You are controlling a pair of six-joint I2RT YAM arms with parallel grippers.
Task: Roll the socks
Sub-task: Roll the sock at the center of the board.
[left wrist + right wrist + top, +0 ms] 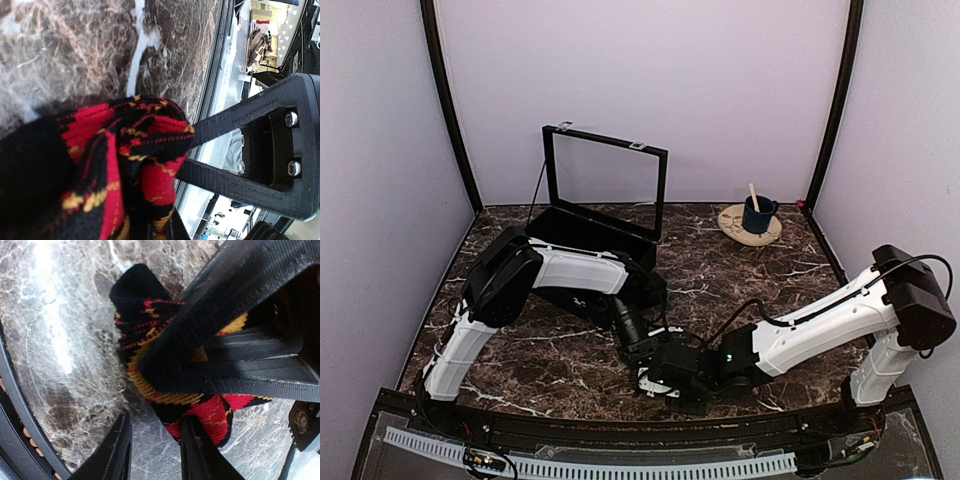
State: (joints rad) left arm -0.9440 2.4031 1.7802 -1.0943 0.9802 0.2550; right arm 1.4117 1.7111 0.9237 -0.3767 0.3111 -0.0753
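walls (380, 150): pale lilac, closing the table in on three sides; black poles (445, 100) run up the back corners.
table (550, 345): dark brown marble with white veins; glare is seen in the wrist views.
black box (588, 232): set at 11 o'clock, lid (605, 141) stood open.
left gripper (655, 376): at 6 o'clock, clenched on the socks (125, 165).
socks: bunched on the marble at 6 o'clock, black with red and yellow diamonds; not made out in the top view.
right gripper (156, 421): jaws parted, marble seen between them; one finger (197, 455) is touched by the bundle.
mug (757, 213): blue, stood on a wooden coaster (738, 228) at 1 o'clock, stick (754, 195) inside.
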